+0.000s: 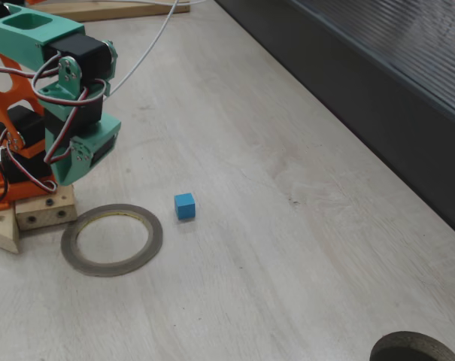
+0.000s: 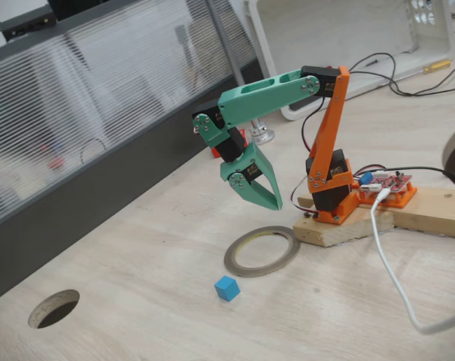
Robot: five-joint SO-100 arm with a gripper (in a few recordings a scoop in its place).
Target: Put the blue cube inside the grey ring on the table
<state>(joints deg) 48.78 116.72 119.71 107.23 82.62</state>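
In both fixed views the blue cube [image 2: 226,288] sits alone on the table [image 2: 137,316], nearest to the camera in the view that looks at me from the front. It lies flat, with its faces slightly turned, and nothing touches it. Just beside it, a little further back, is the grey ring [image 2: 262,251]. The cube is outside the ring, close to its outer edge but not touching it. The ring lies flat, and its inside is bare table.

Behind the ring my claw [image 2: 259,197] hangs in the air, above the far edge of the ring and pointing down and a little back toward my base. It holds nothing. The 2 fingers look close together, almost meeting at the tips, but from these angles I cannot tell for sure whether they are fully together. In the view from above my shoulder I see my wrist [image 1: 84,147] above the wooden base [image 1: 31,214], near the ring [image 1: 111,240] and well apart from the cube [image 1: 185,205].

Further back is the dark ribbed wall panel [image 2: 84,135], and there is a round hole in the table [image 2: 54,308] far from my work.

I judge that the task is at its first step: the reach toward the cube is not yet done. The next move calls for spreading my fingers, going forward past the ring, and coming down over the cube. The cube is very small, so my fingers must be well centred, or it can slip away.
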